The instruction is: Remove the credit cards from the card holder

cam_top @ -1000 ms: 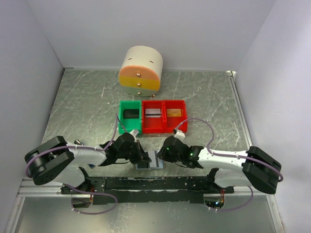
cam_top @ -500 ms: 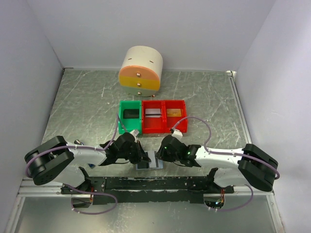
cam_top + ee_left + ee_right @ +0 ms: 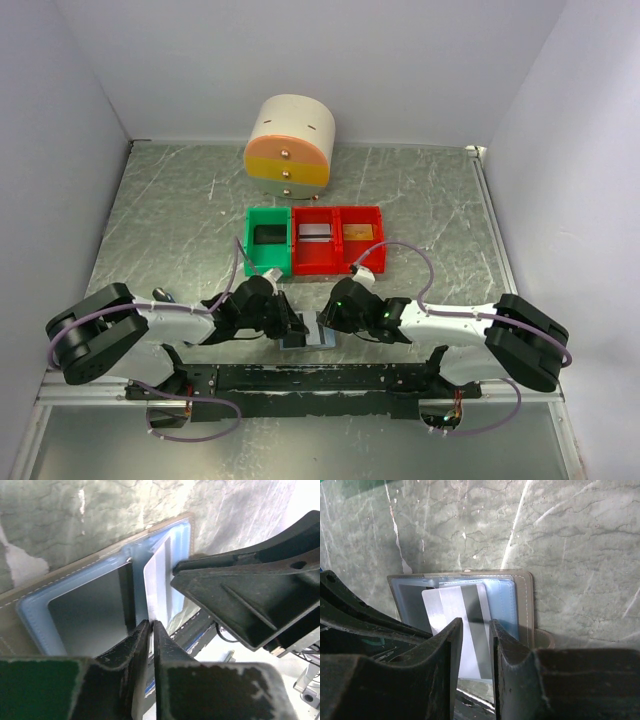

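Top view: small grey-brown folding card holder [image 3: 304, 338] lying open on scratched metal table [image 3: 180, 220], just short of black base rail [image 3: 300, 378] at near edge, between left gripper [image 3: 292, 327] and right gripper [image 3: 324, 324], both down on it. Green plastic bin [image 3: 249, 240] and two red plastic bins [image 3: 335, 268] just beyond, round cream-and-orange drawer unit [image 3: 290, 148] further back; bare table to either side, almost no room nearward. Left wrist view: pale silvery plastic card [image 3: 159, 580] tilted up, part-way out of blue inner pocket [image 3: 35, 615], dark card [image 3: 90, 615] flat in neighbouring pocket; left jaws down to thin slit at silvery card's near corner, cannot tell if pinching. Right gripper's black finger against card's outer edge. Right wrist view: same card, grey stripe, showing through modest gap between right jaws; pinch or mere press, cannot tell. Step, judged: working one card free of its pocket. Next calls for firm pinch by one side, other pinning holder, then slide out along pocket mouth, clear of rail and bins.
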Robot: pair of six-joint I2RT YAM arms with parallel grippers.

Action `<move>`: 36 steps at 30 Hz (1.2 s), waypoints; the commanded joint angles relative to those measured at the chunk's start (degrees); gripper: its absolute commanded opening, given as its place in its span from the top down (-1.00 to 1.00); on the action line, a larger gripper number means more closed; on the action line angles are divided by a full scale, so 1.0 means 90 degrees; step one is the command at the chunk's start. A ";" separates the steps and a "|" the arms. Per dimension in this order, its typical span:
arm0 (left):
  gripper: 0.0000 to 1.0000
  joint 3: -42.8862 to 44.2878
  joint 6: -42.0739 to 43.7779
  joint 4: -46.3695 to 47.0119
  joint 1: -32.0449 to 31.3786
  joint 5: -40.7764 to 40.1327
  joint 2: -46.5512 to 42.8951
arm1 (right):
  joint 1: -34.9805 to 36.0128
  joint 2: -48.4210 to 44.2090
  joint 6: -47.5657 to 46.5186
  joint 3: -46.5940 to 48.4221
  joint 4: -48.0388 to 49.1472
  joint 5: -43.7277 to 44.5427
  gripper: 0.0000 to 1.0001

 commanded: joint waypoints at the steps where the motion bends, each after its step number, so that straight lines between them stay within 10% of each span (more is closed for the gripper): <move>1: 0.73 -0.0144 -0.0166 0.0444 0.0035 -0.0171 -0.0100 | -0.0030 0.0115 0.0028 -0.0081 -0.0398 0.0108 0.43; 23: 0.85 -0.0001 0.0078 -0.0824 0.0033 -0.0487 -0.0628 | -0.0008 -0.0406 -0.0943 0.0506 0.0095 -0.0337 0.39; 36: 0.56 -0.0050 0.0071 -0.0338 0.0035 -0.0311 -0.0525 | -0.0003 0.0555 -0.0465 0.0328 -0.0129 -0.0495 0.41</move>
